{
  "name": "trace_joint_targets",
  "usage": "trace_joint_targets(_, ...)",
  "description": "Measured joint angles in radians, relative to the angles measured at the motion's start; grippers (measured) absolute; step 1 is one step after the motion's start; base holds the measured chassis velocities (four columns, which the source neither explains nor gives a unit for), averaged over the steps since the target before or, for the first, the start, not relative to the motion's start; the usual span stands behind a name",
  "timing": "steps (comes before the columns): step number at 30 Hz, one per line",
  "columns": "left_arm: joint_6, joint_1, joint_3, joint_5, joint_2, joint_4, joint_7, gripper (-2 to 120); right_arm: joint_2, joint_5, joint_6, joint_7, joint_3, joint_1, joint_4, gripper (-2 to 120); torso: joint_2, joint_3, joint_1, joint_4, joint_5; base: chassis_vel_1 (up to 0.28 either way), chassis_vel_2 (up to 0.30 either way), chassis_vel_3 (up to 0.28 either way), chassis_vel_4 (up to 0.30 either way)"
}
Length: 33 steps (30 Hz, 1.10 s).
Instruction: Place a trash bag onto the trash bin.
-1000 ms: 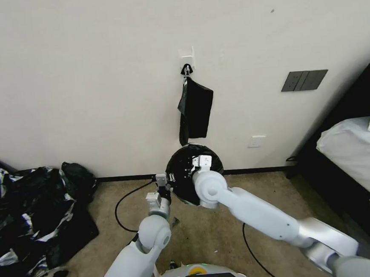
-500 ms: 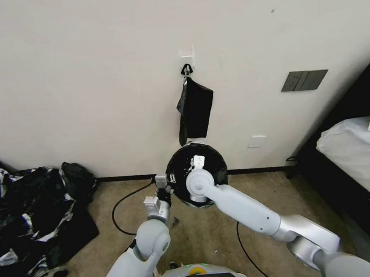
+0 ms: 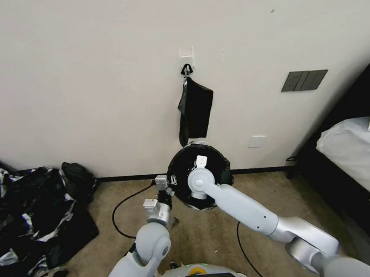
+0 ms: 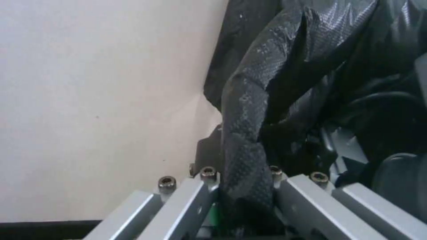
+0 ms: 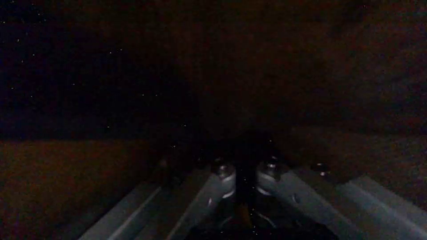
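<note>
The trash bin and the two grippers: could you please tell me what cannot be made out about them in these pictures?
- Trash bin: in the head view just a pale sliver of rim shows; the trash bag and the right arm hide its rim, wall and base.
- Right gripper: the right wrist view is dark inside the bag, so what its close-set fingers hold is unclear.
- Left gripper: clamps a fold of bag; the fingertips are buried in plastic.

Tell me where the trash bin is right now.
In the head view the trash bin stands on the carpet against the wall, centre frame, directly below the bundle of black bags on the hook, lined by the trash bag.
</note>
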Motion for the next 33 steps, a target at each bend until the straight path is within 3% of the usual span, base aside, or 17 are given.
trace_joint_targets(7,0.002,0.007,-0.001,-0.011,-0.001,-0.008,0.000,1,-0.009,-0.008,0.005,-0.014,0.003,-0.004,0.000,0,0.000,0.000,0.000,0.0000,0.0000,0.000,0.000,0.000,0.000)
trace_joint_targets(15,0.007,-0.002,-0.015,-0.035,-0.004,0.019,-0.003,1,-0.039,0.031,0.022,-0.013,-0.009,0.006,0.093,3,0.000,0.000,0.000,0.0001,0.0001,0.000,0.000,0.000,0.000)
trace_joint_targets(21,0.041,-0.055,-0.018,-0.143,-0.021,0.091,-0.038,1,-0.098,0.107,0.048,-0.009,-0.057,0.022,0.255,30,0.000,0.000,0.000,0.0001,0.0002,0.000,0.000,0.000,0.000)
trace_joint_targets(28,0.098,-0.095,-0.016,-0.255,-0.042,0.134,-0.106,1,-0.156,0.095,0.063,-0.020,-0.074,0.016,0.381,51,0.000,0.000,0.000,0.0002,0.0001,0.000,0.000,0.000,0.000)
trace_joint_targets(31,0.180,-0.126,-0.009,-0.375,-0.063,0.156,-0.200,1,-0.272,-0.008,0.065,-0.142,-0.031,-0.049,0.500,69,0.000,0.000,0.000,0.0000,0.0005,0.000,0.000,0.000,0.000)
trace_joint_targets(33,0.196,-0.131,-0.007,-0.400,-0.067,0.164,-0.218,1,-0.314,-0.056,0.065,-0.198,-0.007,-0.078,0.534,72,0.000,0.000,0.000,-0.0002,0.0005,0.000,0.000,0.000,0.000)
